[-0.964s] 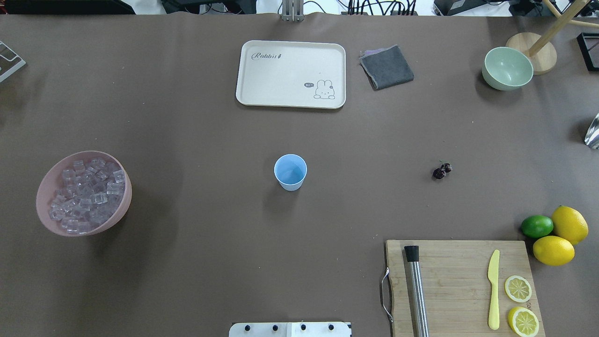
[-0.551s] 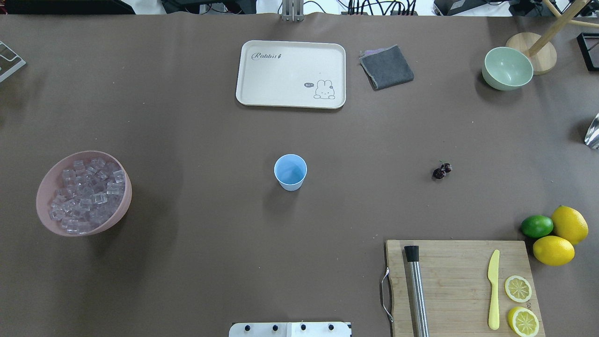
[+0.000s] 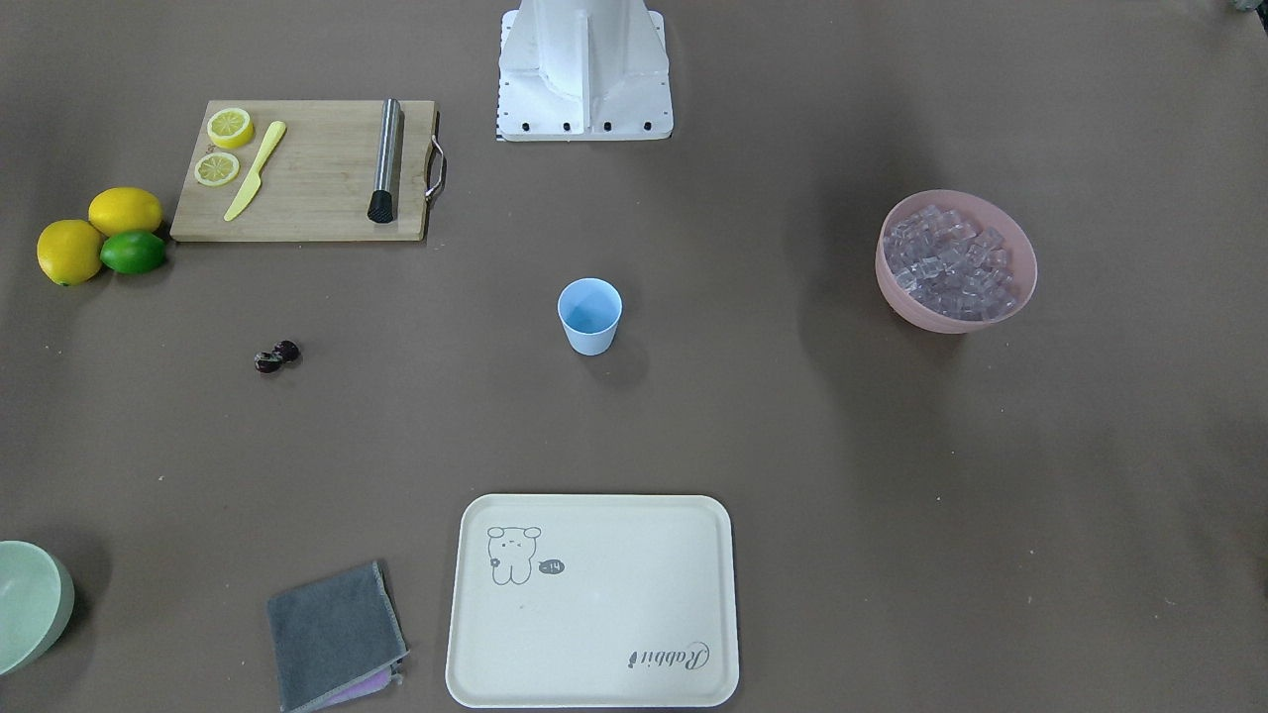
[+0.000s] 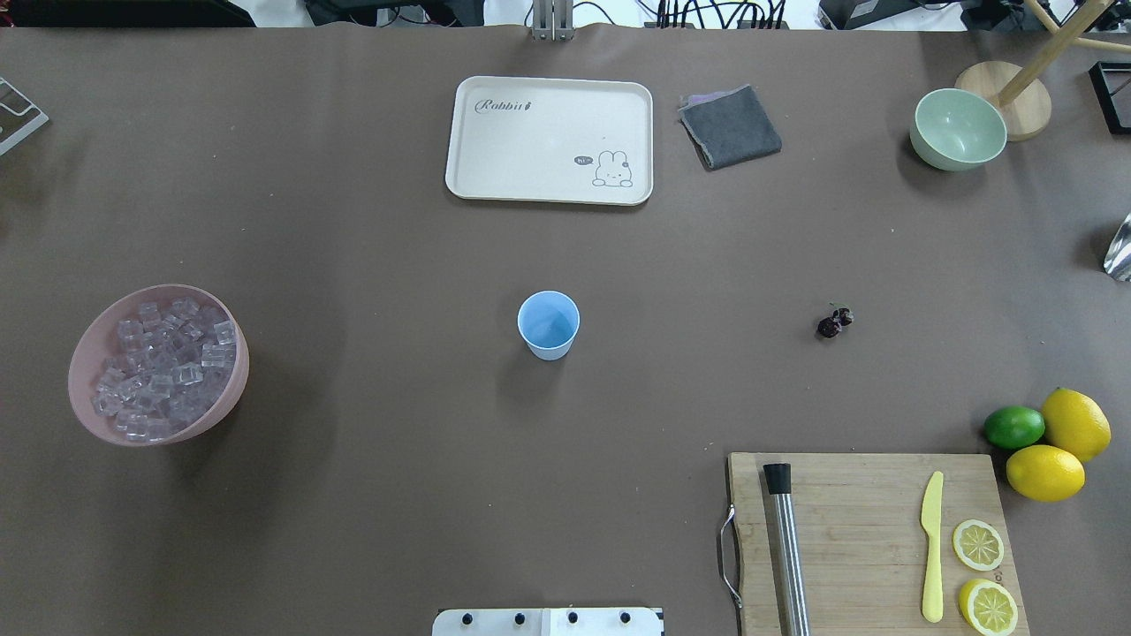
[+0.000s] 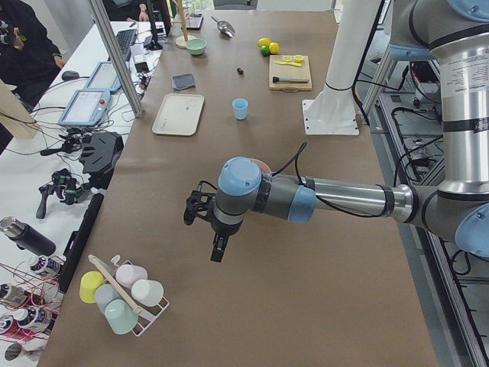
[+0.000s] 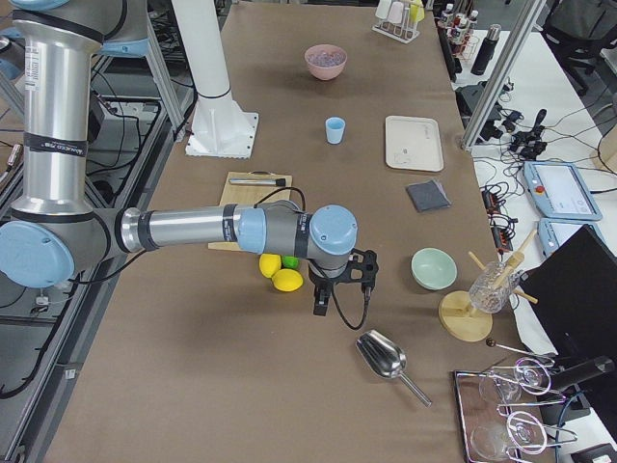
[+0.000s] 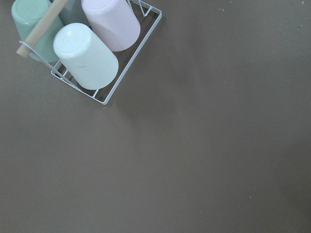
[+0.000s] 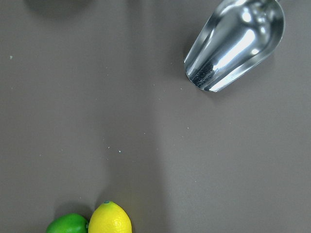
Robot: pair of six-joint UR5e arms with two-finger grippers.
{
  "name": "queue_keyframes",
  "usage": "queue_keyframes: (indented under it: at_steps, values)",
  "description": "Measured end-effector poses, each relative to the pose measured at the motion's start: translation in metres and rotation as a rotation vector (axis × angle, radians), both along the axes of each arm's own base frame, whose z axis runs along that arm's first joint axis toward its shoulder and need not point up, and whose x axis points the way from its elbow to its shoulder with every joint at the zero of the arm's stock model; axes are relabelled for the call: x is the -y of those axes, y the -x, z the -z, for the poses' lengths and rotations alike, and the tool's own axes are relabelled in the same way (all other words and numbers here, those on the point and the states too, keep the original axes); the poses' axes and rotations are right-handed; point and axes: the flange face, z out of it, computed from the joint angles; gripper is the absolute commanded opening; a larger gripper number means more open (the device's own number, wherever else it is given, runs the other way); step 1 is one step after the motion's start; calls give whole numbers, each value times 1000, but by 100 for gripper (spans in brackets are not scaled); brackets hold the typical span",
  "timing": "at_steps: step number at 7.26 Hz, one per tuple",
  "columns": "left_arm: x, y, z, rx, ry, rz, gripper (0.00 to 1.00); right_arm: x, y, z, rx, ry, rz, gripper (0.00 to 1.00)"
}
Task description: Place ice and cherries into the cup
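Nothing has moved since a second ago: cup (image 4: 548, 325) upright, centre; ice (image 4: 163, 367) in pink bowl (image 4: 159, 440); cherries (image 4: 834, 323) close together. Left gripper (image 5: 218, 251), right gripper (image 6: 321, 304): wide open.

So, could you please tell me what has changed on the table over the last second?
Nothing has visibly changed in the overhead view. The cup is still empty mid-table, the cherries still lie to its right, and the ice is still in the pink bowl.
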Motion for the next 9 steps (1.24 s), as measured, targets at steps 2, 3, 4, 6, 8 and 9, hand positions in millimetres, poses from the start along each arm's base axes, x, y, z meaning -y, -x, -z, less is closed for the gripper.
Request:
queue_keyframes:
  at_steps: [2,3,4,6,8,9]
  values:
    - [2,0,0,1,0,0,98,0,0,1,0,-4,0,100]
    - [1,0,1,0,-2,0,98,1,0,4,0,-9,0,100]
    - [0,0,1,-2,-2,0,98,2,0,6,-1,-14,0,100]
    - [-1,0,0,-3,-1,-1,98,4,0,10,-1,-21,0,100]
    - [-2,0,-3,-2,1,-3,98,7,0,14,0,-30,0,100]
    - [-2,0,-4,-2,0,-4,98,8,0,14,0,-30,0,100]
